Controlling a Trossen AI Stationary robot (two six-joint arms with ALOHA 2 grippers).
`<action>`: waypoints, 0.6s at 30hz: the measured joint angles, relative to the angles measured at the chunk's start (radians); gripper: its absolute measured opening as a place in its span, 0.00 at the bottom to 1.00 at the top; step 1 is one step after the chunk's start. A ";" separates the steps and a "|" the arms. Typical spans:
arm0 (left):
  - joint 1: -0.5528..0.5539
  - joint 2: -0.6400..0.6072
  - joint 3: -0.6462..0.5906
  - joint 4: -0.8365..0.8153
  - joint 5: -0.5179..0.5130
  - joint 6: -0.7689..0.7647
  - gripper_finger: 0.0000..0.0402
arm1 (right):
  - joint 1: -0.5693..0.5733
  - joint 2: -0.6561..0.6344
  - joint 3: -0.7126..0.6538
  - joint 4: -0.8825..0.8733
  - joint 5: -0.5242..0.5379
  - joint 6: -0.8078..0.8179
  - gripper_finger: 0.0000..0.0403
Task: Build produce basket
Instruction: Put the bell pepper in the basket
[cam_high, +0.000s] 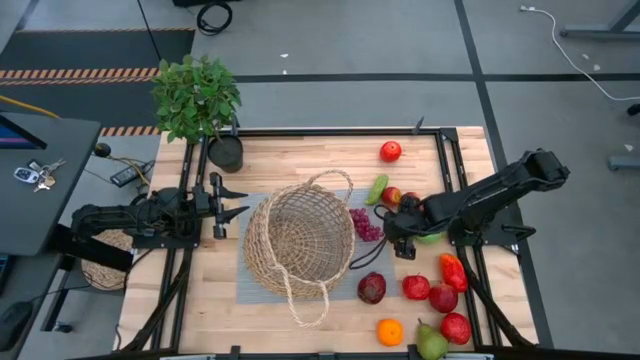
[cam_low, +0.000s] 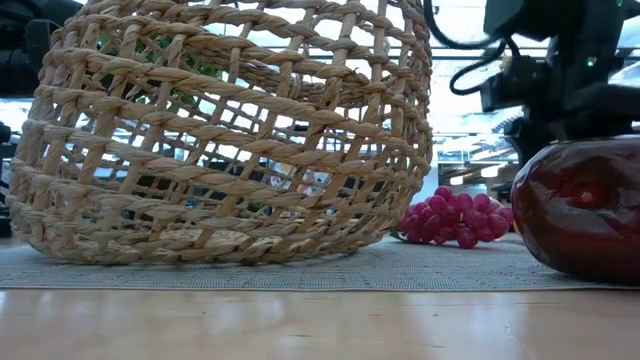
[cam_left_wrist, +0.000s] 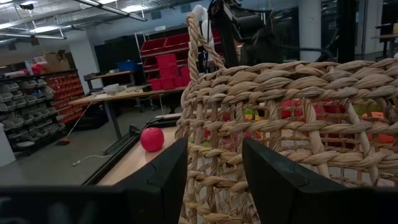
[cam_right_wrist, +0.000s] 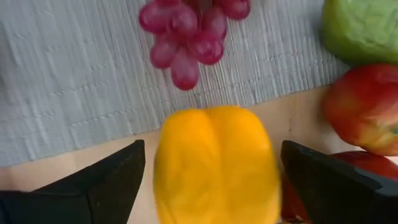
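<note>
One tan open-weave basket (cam_high: 298, 243), one grape bunch (cam_high: 365, 224), one yellow pepper (cam_right_wrist: 214, 165) (blurred) between right gripper's (cam_right_wrist: 208, 180) spread, empty fingers.

The basket (cam_high: 298, 240) is tan open-weave wicker on a grey ribbed mat (cam_high: 246, 290), which lies on a pale wood table (cam_high: 290, 150). The grapes (cam_high: 365, 224) are purple-red. A yellow pepper (cam_right_wrist: 214, 165) sits between dark fingers (cam_right_wrist: 106, 180). Near the table's right edge are a dark plum (cam_high: 371, 288), red apples (cam_high: 443, 297), a red pepper (cam_high: 453, 271), an orange (cam_high: 390, 332) and a green pear (cam_high: 431, 343).
</note>
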 joint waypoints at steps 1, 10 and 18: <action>0.000 0.000 0.000 0.000 0.000 0.000 0.40 | 0.000 0.012 0.000 0.000 0.000 -0.003 0.94; 0.000 0.000 0.000 0.000 0.000 0.000 0.40 | 0.000 0.115 0.000 -0.009 -0.058 -0.014 0.92; 0.000 0.000 0.000 0.000 0.000 0.000 0.40 | -0.001 0.149 0.000 -0.011 -0.088 -0.036 0.83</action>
